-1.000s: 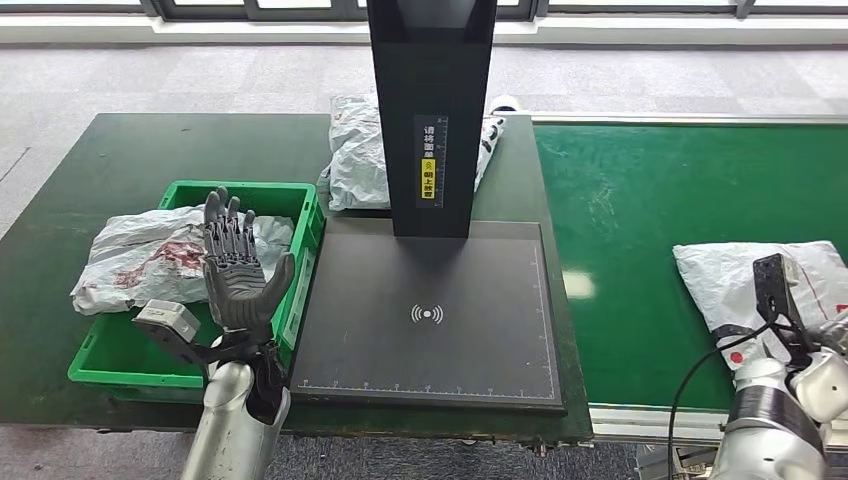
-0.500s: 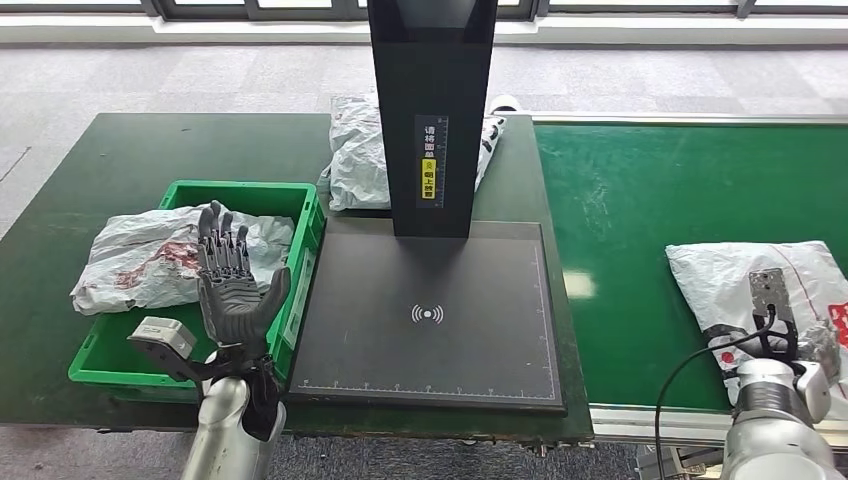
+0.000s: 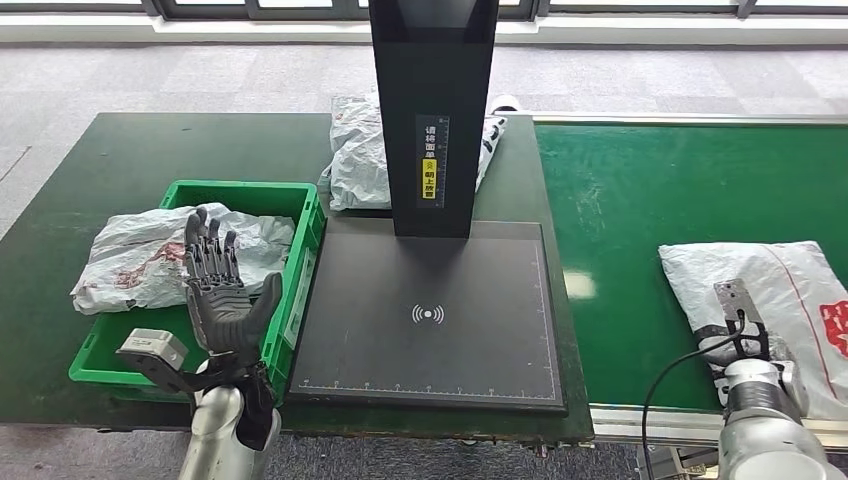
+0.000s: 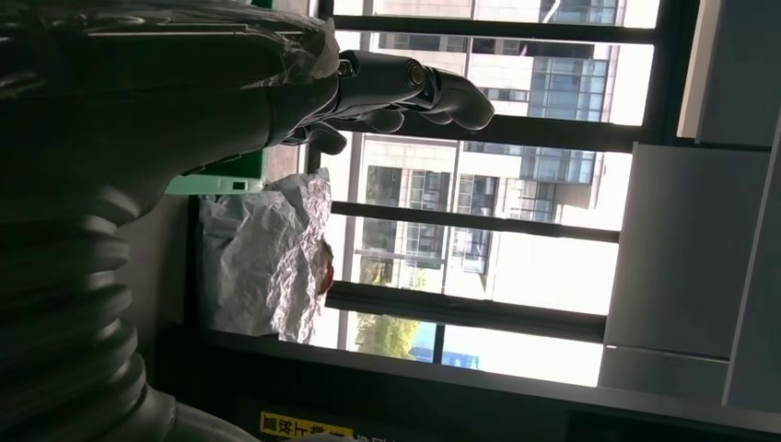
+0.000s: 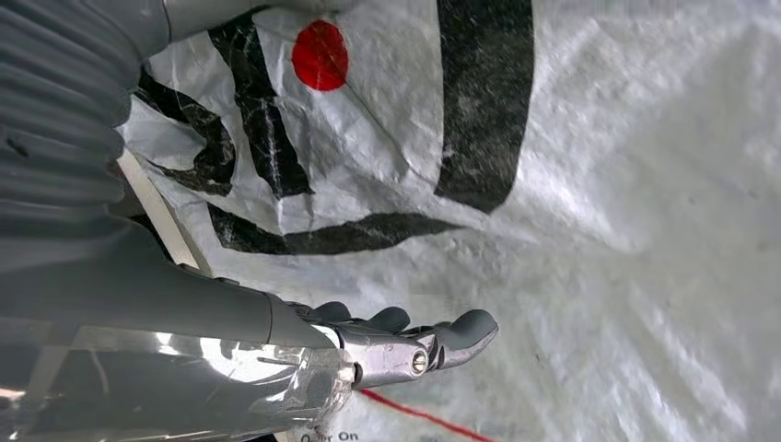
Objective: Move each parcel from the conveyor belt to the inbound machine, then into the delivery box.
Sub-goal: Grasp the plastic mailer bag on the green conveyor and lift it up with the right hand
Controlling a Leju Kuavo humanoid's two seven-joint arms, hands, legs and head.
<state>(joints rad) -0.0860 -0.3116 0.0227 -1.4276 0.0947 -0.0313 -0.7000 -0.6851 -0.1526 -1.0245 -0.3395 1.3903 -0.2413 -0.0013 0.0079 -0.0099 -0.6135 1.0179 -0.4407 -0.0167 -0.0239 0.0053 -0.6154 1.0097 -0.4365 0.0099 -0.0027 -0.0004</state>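
White poly-mailer parcel lies flat on the green conveyor belt near its front edge: crinkled film, probably light, limp and slick, so it should sag if lifted by an edge; a grasp across a bunched fold looks safer. Right hand is closing on the parcel's near end, fingers loosely extended, holding nothing. Left hand is upright and spread, empty, over the green delivery box.

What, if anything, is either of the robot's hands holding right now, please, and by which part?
Nothing is held. The left hand is raised, open and empty. The right hand is closing on the white plastic parcel on the green conveyor belt.
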